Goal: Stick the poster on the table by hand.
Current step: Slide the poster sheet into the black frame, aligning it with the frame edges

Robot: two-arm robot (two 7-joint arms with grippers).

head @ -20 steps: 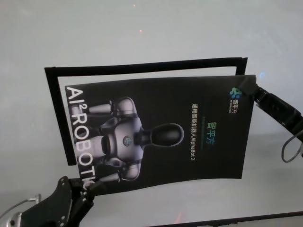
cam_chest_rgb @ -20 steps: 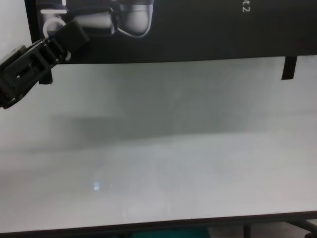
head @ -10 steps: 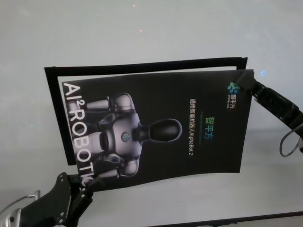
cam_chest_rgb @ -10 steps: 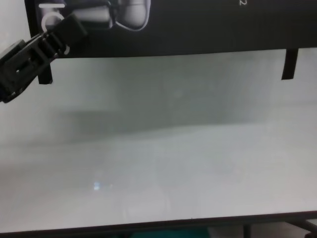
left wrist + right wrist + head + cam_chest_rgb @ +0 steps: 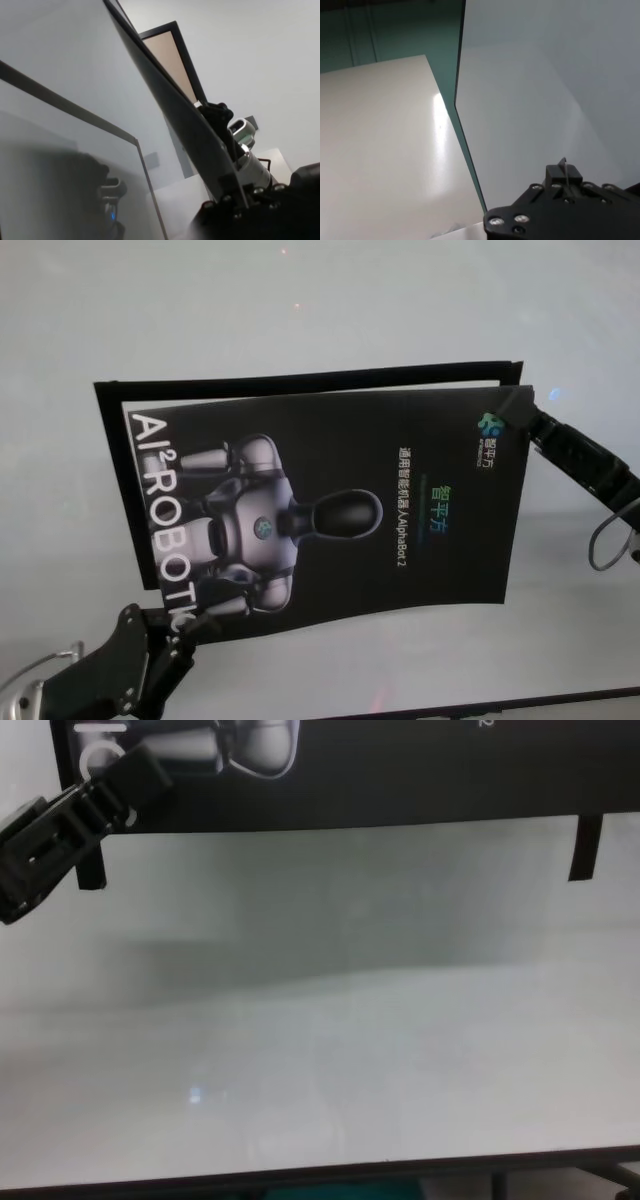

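Poster was held above the table, left gripper and right gripper clamped on opposite corners, sticking not yet done.

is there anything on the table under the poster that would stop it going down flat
Nothing visible does. The poster is held off the table by the left tool at its near left corner and the right tool at its far right corner. Below it only the black tape outline shows, lying flat.
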